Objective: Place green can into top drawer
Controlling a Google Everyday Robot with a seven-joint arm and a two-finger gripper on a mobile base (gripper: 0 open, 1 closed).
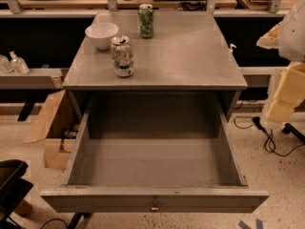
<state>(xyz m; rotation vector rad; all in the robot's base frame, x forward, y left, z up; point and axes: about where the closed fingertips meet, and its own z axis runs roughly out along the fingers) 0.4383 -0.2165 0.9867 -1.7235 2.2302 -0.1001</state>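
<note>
Logging camera view: green can (146, 20) stands upright at the back of the cabinet top (190, 56), untouched. The top drawer (152, 200) is open below. Gripper (12, 185) is in view at the right edge, well apart from the can and not holding it; how far open, cannot tell. Step in hand is the reach — next comes a grasp past the white-and-green can (123, 56).

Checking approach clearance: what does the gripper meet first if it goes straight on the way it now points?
Cannot say: the gripper is in view only as a pale bulk at the right edge. The green can stands at the back of the cabinet top, with the top drawer open below.
</note>
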